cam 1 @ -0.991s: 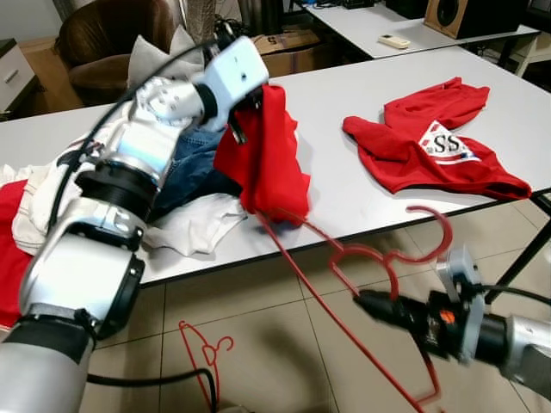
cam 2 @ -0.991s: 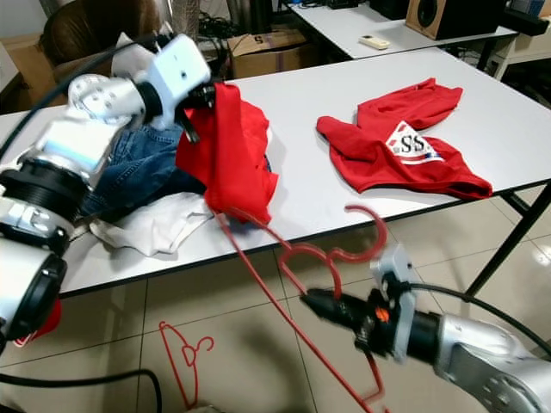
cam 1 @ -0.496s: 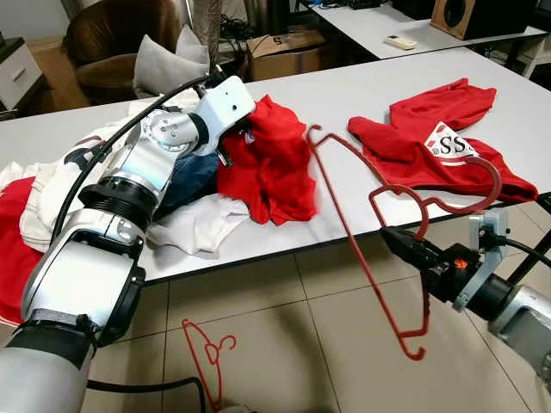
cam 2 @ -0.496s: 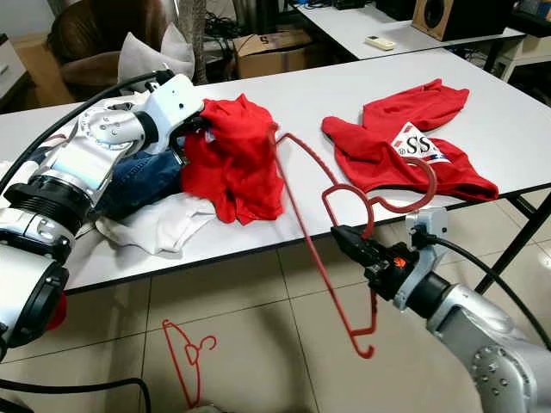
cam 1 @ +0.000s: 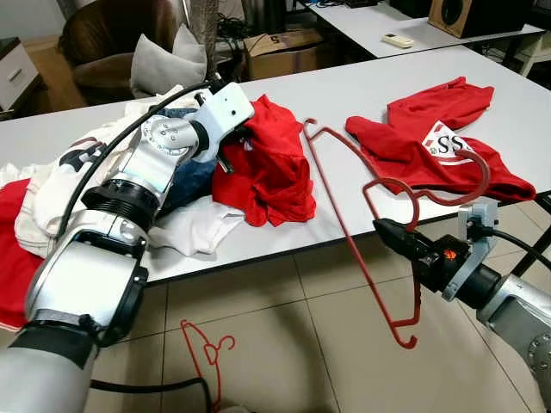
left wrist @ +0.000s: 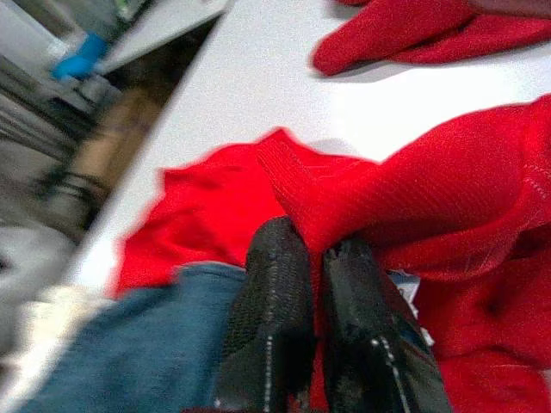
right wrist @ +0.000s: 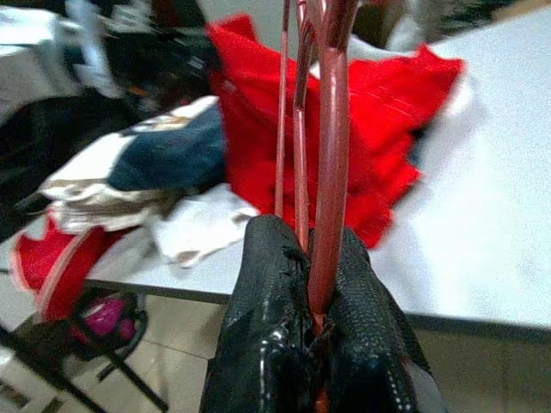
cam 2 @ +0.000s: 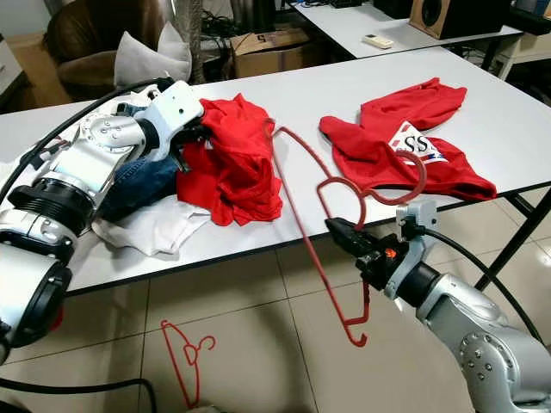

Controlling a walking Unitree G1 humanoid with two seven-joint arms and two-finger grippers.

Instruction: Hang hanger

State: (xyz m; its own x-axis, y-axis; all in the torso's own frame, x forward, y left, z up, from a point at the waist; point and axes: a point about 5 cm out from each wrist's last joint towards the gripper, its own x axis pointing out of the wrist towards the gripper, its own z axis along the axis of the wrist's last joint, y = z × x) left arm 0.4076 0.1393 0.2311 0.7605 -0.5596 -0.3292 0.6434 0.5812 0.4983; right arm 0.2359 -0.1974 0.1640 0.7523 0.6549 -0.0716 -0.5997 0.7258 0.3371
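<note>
Left eye view: the right gripper (cam 1: 385,229) is holding the red hanger (cam 1: 344,219) by its neck, jaws pinching the wire, just off the near edge of the worktop (cam 1: 344,95). A second ago the hanger was lying low, its wire running into the red shirt (cam 1: 271,163); now it is standing clear of the cloth, its far corner poking up over the worktop beside the shirt, its near end hanging down toward the floor. The left gripper (cam 1: 231,151) is gripping the shirt on the clothes pile, where a second ago it was lifting the shirt high. A second red garment (cam 1: 435,151) with a white print is lying well apart on the worktop.

Right eye view: same scene. A spare red hanger (cam 2: 185,357) is lying on the floor tiles under the worktop edge.

Left wrist view: the left jaws are pressing together on a fold of the red shirt (left wrist: 387,215), with blue denim (left wrist: 129,344) beside it.

Right wrist view: the right jaws are closing on the hanger (right wrist: 331,138), the wire rising straight out from between them.

Judgement: the hanger has come out of the shirt, so the threading is needing another try before anything can be hung.
</note>
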